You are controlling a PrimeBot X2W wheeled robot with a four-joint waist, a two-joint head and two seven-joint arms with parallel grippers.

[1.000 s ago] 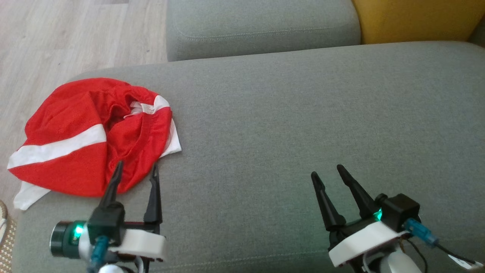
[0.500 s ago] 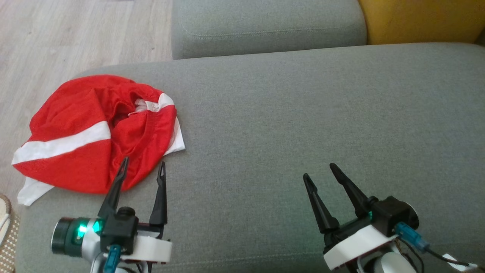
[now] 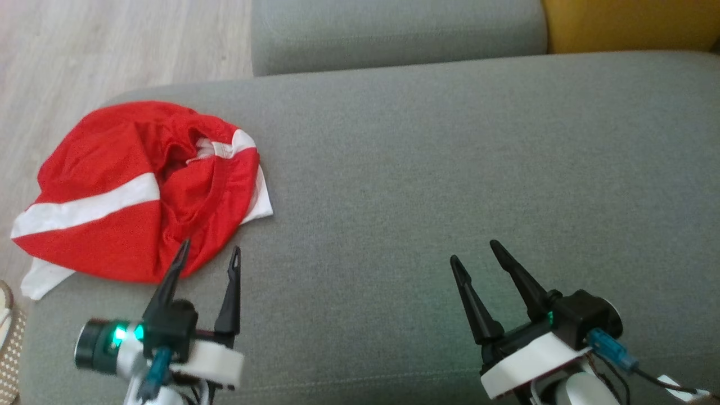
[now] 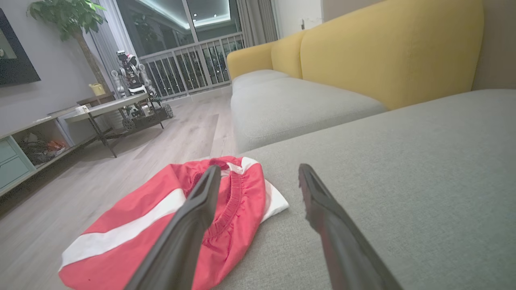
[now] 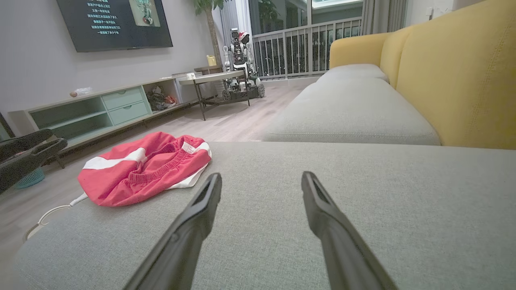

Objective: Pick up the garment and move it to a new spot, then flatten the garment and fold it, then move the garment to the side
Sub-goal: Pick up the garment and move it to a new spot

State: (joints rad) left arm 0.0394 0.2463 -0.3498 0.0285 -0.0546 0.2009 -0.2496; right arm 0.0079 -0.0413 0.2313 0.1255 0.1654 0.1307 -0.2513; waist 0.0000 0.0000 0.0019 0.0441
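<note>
So everything sits on a big grey sofa cushion (image 3: 450, 169), woven fabric, with a rounded corner at the far left. The garment (image 3: 107, 225) lies bunched up right at that left end. It's red, with a white stripe across it, an elastic waistband showing in the folds, and a white bit poking out on either side. Its left side reaches the cushion's edge. A stitched seam runs along the cushion's near side.

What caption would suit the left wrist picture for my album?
Open left gripper aimed at a crumpled red-and-white garment lying near the corner of a grey sofa seat, yellow backrest beyond.
</note>
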